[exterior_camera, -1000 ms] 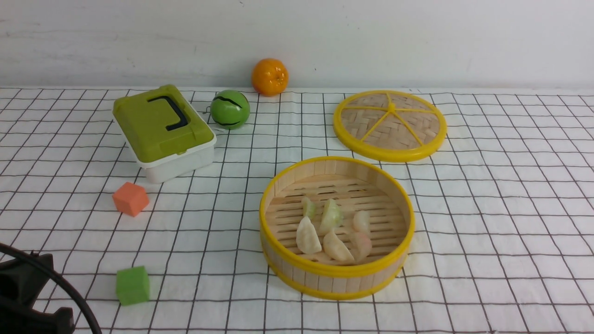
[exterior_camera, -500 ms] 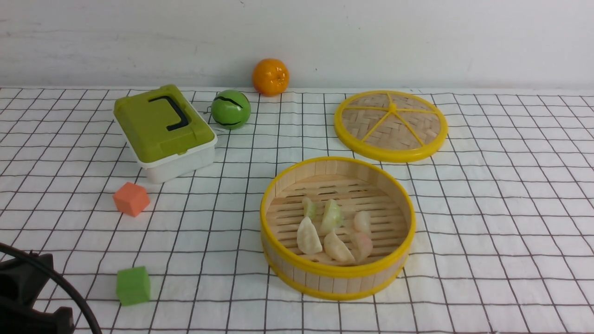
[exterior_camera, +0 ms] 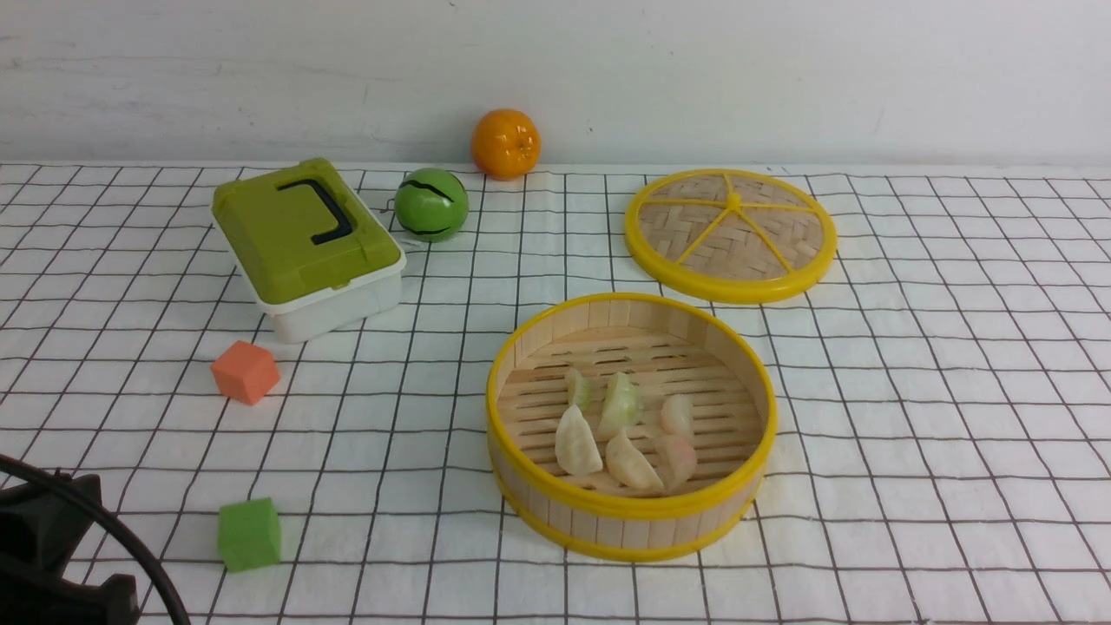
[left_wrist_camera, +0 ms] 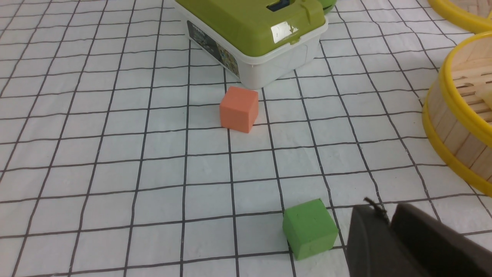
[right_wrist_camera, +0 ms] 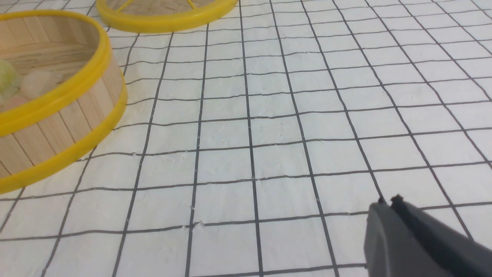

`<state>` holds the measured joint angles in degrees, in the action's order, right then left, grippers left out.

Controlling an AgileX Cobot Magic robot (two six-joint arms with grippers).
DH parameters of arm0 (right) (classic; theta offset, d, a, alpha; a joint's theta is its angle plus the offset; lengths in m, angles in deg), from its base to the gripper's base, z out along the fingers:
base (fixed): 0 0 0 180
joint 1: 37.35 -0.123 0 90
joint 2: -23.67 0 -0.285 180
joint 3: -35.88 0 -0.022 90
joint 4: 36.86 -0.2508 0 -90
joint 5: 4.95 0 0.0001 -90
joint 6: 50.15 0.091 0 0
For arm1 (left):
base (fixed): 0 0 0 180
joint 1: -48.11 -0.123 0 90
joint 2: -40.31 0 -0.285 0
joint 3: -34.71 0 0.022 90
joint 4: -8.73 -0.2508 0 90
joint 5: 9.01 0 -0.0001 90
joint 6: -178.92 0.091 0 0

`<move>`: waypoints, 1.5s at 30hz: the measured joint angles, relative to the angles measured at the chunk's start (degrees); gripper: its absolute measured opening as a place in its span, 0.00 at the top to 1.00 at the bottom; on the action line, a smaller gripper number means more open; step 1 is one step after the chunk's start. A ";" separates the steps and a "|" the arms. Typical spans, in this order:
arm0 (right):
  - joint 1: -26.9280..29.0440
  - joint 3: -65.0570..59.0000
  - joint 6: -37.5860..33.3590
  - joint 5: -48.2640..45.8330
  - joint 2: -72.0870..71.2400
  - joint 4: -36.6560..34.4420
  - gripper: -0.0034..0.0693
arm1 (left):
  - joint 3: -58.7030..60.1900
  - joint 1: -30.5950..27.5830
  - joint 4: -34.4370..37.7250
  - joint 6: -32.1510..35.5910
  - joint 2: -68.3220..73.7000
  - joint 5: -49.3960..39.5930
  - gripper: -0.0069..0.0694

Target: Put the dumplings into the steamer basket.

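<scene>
The steamer basket (exterior_camera: 631, 508) stands right of the table's middle, a round bamboo tub with yellow rims. Several pale dumplings (exterior_camera: 621, 430) lie together on its slatted floor, tinted green, cream and pink. The right wrist view shows some of the dumplings (right_wrist_camera: 34, 82) over the basket wall (right_wrist_camera: 57, 115). My left gripper (left_wrist_camera: 384, 212) hovers high by the green cube (left_wrist_camera: 309, 229), its jaws a small gap apart and empty. My right gripper (right_wrist_camera: 388, 202) is shut and empty over bare cloth, well right of the basket. In the front view only part of the left arm (exterior_camera: 43, 555) shows.
The flat woven lid (exterior_camera: 731, 234) lies behind the basket. A green-lidded box (exterior_camera: 305, 243), a green ball (exterior_camera: 431, 205) and an orange (exterior_camera: 506, 143) sit at the back left. An orange cube (exterior_camera: 245, 371) and the green cube (exterior_camera: 248, 533) lie on the checked cloth at the left.
</scene>
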<state>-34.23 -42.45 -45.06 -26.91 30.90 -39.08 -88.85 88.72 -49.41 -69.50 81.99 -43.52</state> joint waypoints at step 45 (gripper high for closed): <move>0.23 0.00 0.02 -0.05 0.00 0.23 0.92 | 21.61 -44.50 53.03 54.39 -34.60 28.33 0.82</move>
<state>-34.00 -42.45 -45.04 -26.96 30.90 -38.84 -67.24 44.22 3.62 -15.11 47.39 -15.19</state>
